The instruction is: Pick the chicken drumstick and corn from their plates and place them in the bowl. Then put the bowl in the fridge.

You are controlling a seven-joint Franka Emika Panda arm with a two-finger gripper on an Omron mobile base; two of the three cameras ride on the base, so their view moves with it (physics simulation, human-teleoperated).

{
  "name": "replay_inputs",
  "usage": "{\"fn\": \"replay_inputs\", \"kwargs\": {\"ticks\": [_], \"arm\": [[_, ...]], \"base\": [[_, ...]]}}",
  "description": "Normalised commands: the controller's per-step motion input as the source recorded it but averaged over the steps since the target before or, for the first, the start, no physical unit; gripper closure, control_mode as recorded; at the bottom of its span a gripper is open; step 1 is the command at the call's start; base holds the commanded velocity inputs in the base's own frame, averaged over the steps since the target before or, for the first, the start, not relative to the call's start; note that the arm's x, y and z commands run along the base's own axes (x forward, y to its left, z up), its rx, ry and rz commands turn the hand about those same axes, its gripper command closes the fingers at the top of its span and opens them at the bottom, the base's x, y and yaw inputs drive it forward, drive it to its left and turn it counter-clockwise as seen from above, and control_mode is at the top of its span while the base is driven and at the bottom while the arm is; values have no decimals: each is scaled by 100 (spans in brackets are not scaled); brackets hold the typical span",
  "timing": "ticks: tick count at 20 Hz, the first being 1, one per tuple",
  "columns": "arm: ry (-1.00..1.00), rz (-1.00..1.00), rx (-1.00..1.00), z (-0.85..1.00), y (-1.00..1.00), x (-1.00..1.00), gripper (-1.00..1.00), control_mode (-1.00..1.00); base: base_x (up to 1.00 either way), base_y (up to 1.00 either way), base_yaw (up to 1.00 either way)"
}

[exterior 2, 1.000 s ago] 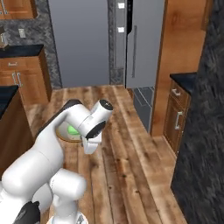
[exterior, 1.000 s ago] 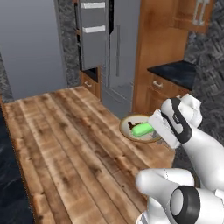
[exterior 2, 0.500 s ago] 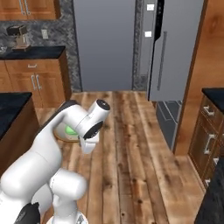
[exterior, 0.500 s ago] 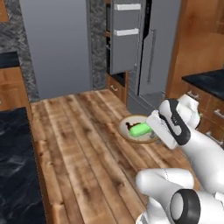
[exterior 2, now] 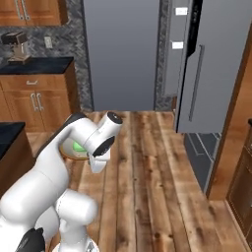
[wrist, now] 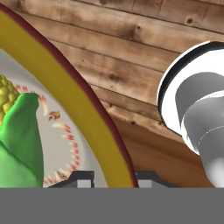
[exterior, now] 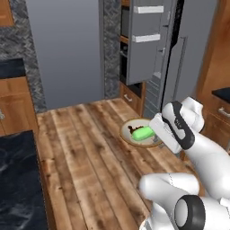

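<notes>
My gripper [wrist: 113,179] is shut on the rim of the bowl [wrist: 87,109], which passes between the two fingertips [wrist: 78,178]. The bowl [exterior: 130,137] hangs above the wooden floor in front of my hand. In it lie the green corn [exterior: 143,133] and, just left of it, the dark chicken drumstick [exterior: 132,129]. The corn [wrist: 17,144] fills the left of the hand view, yellow kernels showing at its top. In the right base view the bowl [exterior 2: 69,149] peeks out behind my forearm. The fridge [exterior: 67,49] stands ahead, its door [exterior: 146,40] with white bins swung open. The plates are out of view.
A dark counter [exterior: 18,179] lies close on the left. Wooden cabinets [exterior 2: 34,101] with a black top and a coffee machine [exterior 2: 17,47] stand to the left of the fridge. The open fridge door [exterior 2: 211,64] and a wooden cabinet [exterior: 220,112] stand on the right.
The whole picture has shifted: the base has moved, and the fridge front now fills more of both base views. The bowl stays held in the gripper with the food in it.
</notes>
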Motion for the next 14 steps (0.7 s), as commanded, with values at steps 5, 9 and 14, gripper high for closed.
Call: {"fn": "replay_inputs", "kwargs": {"ticks": [5, 9, 14], "arm": [[0, 0, 0, 0, 0, 0, 100, 100], [0, 0, 0, 0, 0, 0, 100, 100], [0, 0, 0, 0, 0, 0, 100, 100]], "base": [[93, -6, 2], [93, -6, 2], [92, -7, 2]]}}
